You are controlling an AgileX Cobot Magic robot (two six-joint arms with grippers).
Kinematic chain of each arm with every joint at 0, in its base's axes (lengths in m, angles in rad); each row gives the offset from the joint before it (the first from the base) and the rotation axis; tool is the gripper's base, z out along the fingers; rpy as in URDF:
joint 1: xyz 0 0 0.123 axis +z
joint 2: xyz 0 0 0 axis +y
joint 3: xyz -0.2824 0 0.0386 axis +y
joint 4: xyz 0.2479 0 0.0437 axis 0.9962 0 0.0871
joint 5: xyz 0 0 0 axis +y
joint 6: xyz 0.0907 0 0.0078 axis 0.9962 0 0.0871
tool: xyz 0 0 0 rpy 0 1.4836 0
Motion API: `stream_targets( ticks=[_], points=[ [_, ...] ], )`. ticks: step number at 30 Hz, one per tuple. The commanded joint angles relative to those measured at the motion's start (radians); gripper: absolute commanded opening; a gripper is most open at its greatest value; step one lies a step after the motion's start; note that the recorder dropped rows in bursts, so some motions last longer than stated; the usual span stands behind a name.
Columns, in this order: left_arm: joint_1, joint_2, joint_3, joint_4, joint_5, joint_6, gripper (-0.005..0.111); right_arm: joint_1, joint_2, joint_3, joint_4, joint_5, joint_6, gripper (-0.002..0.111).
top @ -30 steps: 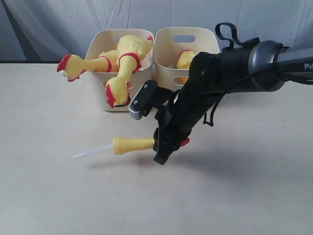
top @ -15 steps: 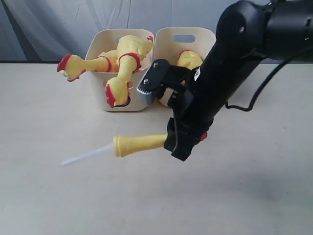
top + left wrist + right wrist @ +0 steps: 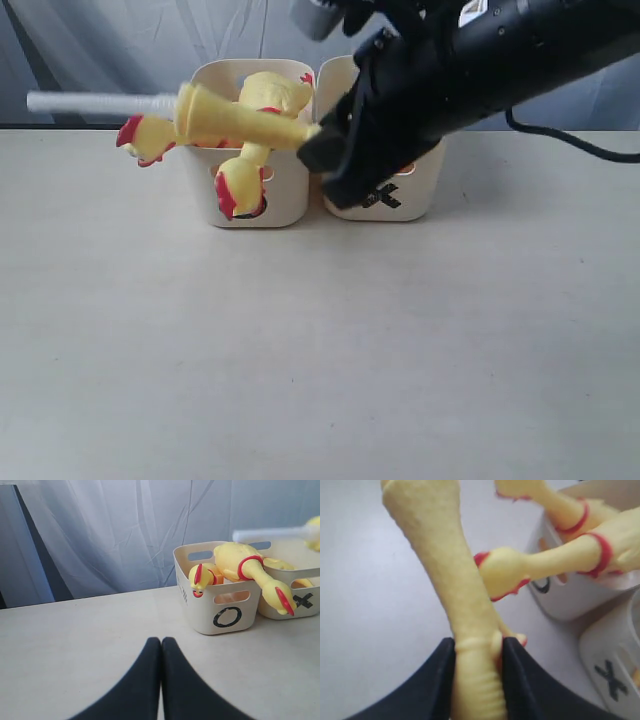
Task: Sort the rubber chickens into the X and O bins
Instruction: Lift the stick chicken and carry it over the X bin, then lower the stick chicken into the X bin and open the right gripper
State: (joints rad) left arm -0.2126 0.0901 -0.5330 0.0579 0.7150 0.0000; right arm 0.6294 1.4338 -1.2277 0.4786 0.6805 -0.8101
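Right gripper (image 3: 477, 645) is clamped on the slim chicken (image 3: 240, 120), pinching its red-tipped end. The chicken is up in the air, roughly level, across the top of the O bin (image 3: 225, 622), with its white stick (image 3: 90, 102) pointing left. Two bigger chickens (image 3: 262, 100) drape over that bin's rim. X bin (image 3: 420, 190) sits just beside it. Left gripper (image 3: 161, 647) has its fingers pressed together, empty, over the table (image 3: 300, 380).

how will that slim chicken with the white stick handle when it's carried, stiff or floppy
Probably fairly stiff: the slim chicken juts sideways from the right gripper, gripped near one end, without drooping. Likely light too, since that end grip carries it. Its long white stick could catch on the O bin rim.
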Motion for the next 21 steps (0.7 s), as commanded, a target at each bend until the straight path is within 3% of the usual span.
stream_targets(
  ticks=[1,12,21],
  points=[
    [0.000,-0.008,0.007,-0.003,0.001,0.000,0.000,0.000,-0.011,0.004,0.011,-0.213,0.098,-0.001],
    [0.000,-0.008,0.007,-0.012,0.008,0.000,0.000,0.000,0.086,0.004,0.028,-0.716,0.194,-0.001],
    [0.000,-0.008,0.007,-0.023,0.008,0.000,0.000,-0.002,0.283,0.004,0.244,-1.151,0.188,-0.001]
  ],
)
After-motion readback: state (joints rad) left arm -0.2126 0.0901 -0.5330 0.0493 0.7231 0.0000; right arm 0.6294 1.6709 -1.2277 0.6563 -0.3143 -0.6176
